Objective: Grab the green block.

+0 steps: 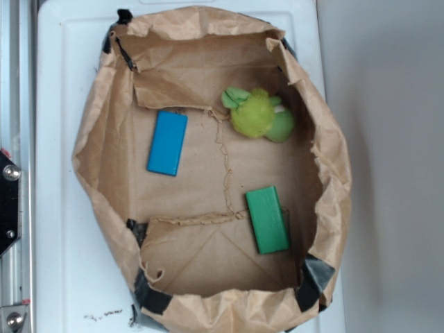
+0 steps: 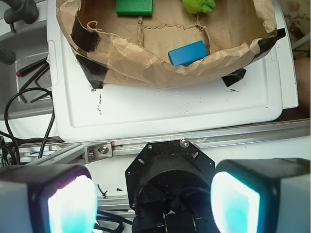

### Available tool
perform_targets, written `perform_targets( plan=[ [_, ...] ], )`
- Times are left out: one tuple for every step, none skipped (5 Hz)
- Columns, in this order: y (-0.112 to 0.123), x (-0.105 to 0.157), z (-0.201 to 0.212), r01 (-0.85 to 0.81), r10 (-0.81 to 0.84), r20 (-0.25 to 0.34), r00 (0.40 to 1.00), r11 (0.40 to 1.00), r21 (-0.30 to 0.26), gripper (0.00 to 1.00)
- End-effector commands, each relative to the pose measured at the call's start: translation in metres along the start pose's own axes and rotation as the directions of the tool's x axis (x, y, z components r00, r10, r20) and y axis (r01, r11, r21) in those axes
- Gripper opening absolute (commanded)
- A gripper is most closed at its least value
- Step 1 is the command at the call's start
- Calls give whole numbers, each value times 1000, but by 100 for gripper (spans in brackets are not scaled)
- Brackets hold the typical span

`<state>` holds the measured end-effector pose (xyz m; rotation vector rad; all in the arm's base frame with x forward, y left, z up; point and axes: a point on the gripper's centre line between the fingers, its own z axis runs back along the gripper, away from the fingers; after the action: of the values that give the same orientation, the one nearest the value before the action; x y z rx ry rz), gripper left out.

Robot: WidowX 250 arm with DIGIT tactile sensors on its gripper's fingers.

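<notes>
The green block lies flat on the floor of a rolled-down brown paper bag, toward its right front. In the wrist view the green block shows at the top edge, partly cut off. My gripper is open, its two pale pads wide apart with nothing between them. It hangs over the robot's black base, well short of the bag. The gripper does not show in the exterior view.
A blue block lies in the bag's left half, and a fuzzy yellow-green plush toy sits at the back right. The bag rests on a white tray. A metal rail and black cables lie near the robot's base.
</notes>
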<state>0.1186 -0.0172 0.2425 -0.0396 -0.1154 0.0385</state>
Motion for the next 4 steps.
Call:
perform_targets(
  plan=[
    [0, 0, 0, 0, 0, 0, 1000, 1000, 0, 100],
    [-4, 49, -14, -38, 37, 49, 998, 999, 28, 100],
    [-5, 89, -18, -78, 71, 107, 992, 995, 56, 100],
    [0, 116, -30, -78, 65, 144, 987, 993, 88, 100]
  ],
)
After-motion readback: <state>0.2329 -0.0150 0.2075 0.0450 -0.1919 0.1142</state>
